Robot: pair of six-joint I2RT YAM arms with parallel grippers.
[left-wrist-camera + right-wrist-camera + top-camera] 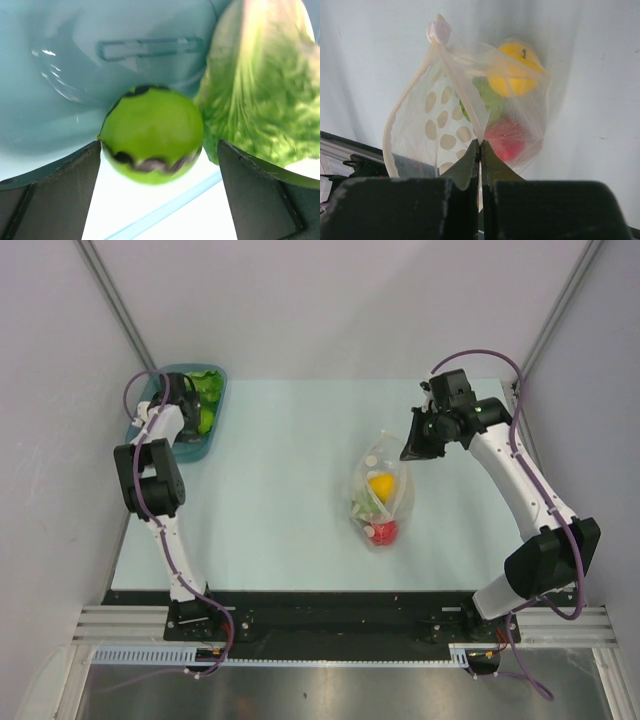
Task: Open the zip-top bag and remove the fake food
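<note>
The zip-top bag (372, 472), clear with white dots, lies right of the table's middle with its mouth pulled up toward the right arm. Inside are a yellow-orange fruit (381, 485), a red piece (383, 532) and something green. My right gripper (416, 447) is shut on the bag's edge; in the right wrist view the tips (480, 142) pinch a fold of the bag (420, 115) in front of the fruit (517, 70) and red piece (507, 140). My left gripper (190, 405) is open over the teal tray (219, 408); a round green piece (152, 135) sits between its fingers (60, 190), beside a lettuce leaf (260, 85).
The teal tray stands at the table's far left corner and holds the lettuce leaf (207, 383) and the green piece. White walls close in on the back and both sides. The arm bases and a metal rail line the near edge.
</note>
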